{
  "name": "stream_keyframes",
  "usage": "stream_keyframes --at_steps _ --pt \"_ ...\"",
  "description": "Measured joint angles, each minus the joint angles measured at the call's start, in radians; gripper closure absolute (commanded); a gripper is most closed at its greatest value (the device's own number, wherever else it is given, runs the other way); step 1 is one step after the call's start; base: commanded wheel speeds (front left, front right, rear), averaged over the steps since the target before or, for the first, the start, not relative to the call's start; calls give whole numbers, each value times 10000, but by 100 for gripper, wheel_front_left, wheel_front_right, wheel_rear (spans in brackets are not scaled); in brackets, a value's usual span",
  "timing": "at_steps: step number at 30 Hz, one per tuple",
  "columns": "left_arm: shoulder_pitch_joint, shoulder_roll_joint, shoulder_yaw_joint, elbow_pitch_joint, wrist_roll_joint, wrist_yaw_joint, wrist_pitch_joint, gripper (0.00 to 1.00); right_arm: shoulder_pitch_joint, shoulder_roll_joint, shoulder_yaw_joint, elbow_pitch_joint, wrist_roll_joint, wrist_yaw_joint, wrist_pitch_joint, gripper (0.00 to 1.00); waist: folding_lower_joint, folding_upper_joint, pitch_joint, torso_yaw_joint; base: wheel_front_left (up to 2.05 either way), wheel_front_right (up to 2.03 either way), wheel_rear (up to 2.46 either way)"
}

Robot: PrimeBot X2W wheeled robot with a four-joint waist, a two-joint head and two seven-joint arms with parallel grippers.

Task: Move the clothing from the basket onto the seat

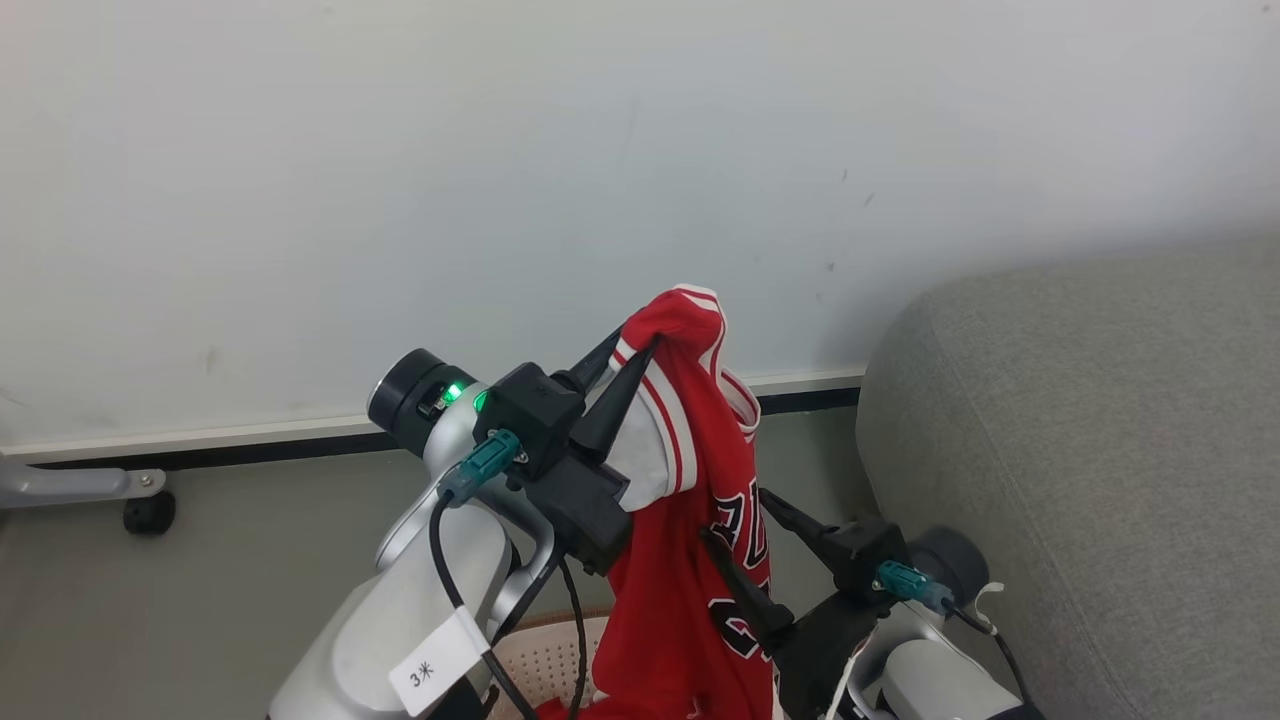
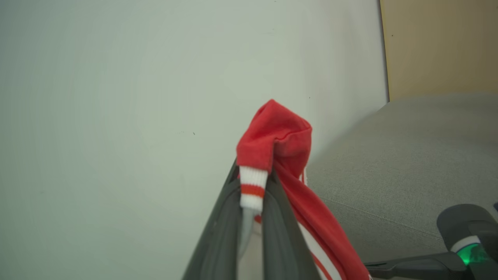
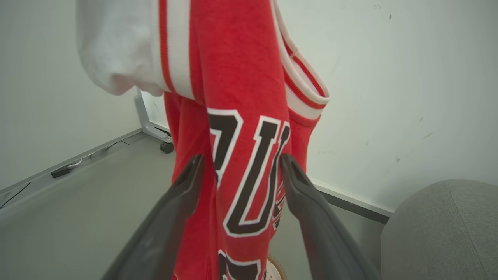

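1. Two grippers are in the scene, each with two dark fingers.
2. The left gripper (image 1: 635, 345) is raised in the middle, before a pale wall (image 1: 500, 150). Its fingers are clenched on a bunched, white-striped edge of the clothing (image 1: 660, 600); the left wrist view shows the pinched fold (image 2: 280, 132) poking out above the closed tips (image 2: 253, 171).
3. One red garment can be counted, with dark white-edged lettering. It hangs down from that grip in the air, left of the seat and not on it. Whether the red fabric at its foot is a second piece cannot be told.
4. The right gripper (image 1: 735, 515) is lower and to the right, fingers spread wide. In its wrist view the hanging cloth (image 3: 233, 58) sits between the two tips (image 3: 242, 159), ungripped.
5. One basket (image 1: 545, 660), cream and perforated, peeks out nearest, below the garment.
6. One grey seat (image 1: 1080, 450) fills the right side.
7. One black caster (image 1: 150, 512) stands far left on the floor.
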Motion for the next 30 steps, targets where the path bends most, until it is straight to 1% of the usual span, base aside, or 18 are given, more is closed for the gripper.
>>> stream_keyframes --at_steps 4,7,8,9,10,12,16,18,20,21,22,24,25,28,30 --pt "-16 -17 -171 -286 -104 0 73 100 -476 -4 290 583 215 4 2 0 0 0 29 145 0 0 0" --pt "-49 -31 -211 -499 -157 0 107 100 -815 -10 510 780 433 29 2 0 1 0 54 249 0 0 0" --pt "-55 -33 -228 -554 -194 0 142 100 -915 -4 545 809 535 29 2 4 0 0 63 281 0 0 0" --pt "-53 -35 -222 -593 -194 0 159 100 -1003 -10 654 805 654 29 2 38 0 0 73 309 0 0 0" --pt "-53 -33 -217 -617 -196 0 159 100 -1086 -10 734 803 811 29 2 56 1 1 82 330 0 0 0" --pt "-49 -33 -192 -652 -230 0 174 100 -1173 -6 849 796 1043 31 2 99 0 0 98 360 0 0 0" --pt "-12 -13 -42 -652 -512 13 251 100 -1276 -8 1007 813 1360 31 2 100 0 0 123 371 0 0 0" --pt "71 82 128 -652 -545 102 278 100 -1309 -4 1034 800 1549 31 2 100 0 0 138 328 0 0 0" --pt "222 188 259 -642 -637 186 336 84 -1309 -10 1011 805 1662 31 2 100 0 1 157 265 0 0 0" --pt "310 253 320 -606 -692 188 336 80 -1309 -8 978 809 1722 31 2 100 1 0 166 228 0 0 0" --pt "415 307 401 -591 -725 213 336 72 -1309 -6 926 809 1749 29 2 100 0 0 176 187 0 0 0" --pt "568 387 552 -562 -740 341 328 45 -1310 -8 759 809 1848 29 2 100 0 0 194 97 0 0 0" --pt "643 414 608 -556 -780 368 318 0 -1311 -8 663 813 1902 29 2 100 0 0 203 46 0 0 0" --pt "931 451 786 -552 -830 497 196 0 -1319 -8 318 813 1918 13 2 100 0 1 222 -114 0 0 0" --pt "1128 485 871 -543 -945 562 138 0 -1350 -13 98 805 1918 -54 4 100 1 0 232 -230 0 0 0"
